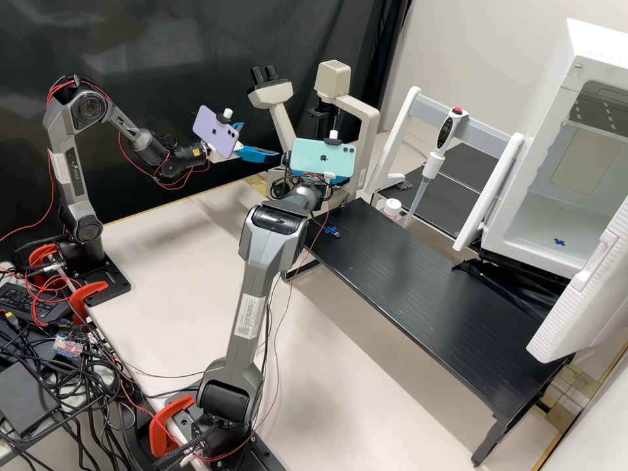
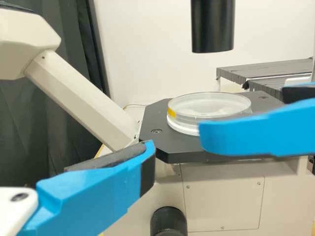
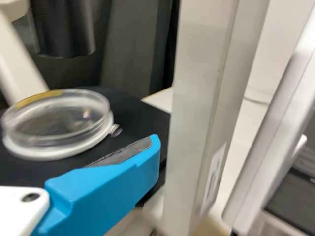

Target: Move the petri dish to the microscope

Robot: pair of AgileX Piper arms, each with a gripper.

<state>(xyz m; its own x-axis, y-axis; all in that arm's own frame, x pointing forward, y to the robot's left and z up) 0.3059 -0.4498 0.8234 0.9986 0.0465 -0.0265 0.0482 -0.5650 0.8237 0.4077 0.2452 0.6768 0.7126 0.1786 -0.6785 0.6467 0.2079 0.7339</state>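
Observation:
In the high view my left gripper (image 1: 259, 153) is at the eyepiece side of the cream microscope (image 1: 369, 121); my right gripper (image 1: 338, 180) is before its stage, fingertips hidden. The clear round petri dish (image 2: 209, 104), yellow-marked on its rim, lies flat on a white ring on the black stage (image 2: 174, 147). My left gripper (image 2: 176, 141) stands open before it, one finger overlapping the dish's near edge in view. In the right wrist view the petri dish (image 3: 56, 120) is beyond my right gripper (image 3: 162, 142), whose visible finger has a bare pad, nothing against it.
The microscope's upright (image 3: 206, 98) stands close beside the right gripper's finger. A black cylinder (image 2: 212, 24) hangs above the stage. Farther right are a pipette (image 1: 428, 163) on a white rack, a capped bottle (image 1: 392, 208) and an open white chamber (image 1: 556, 196).

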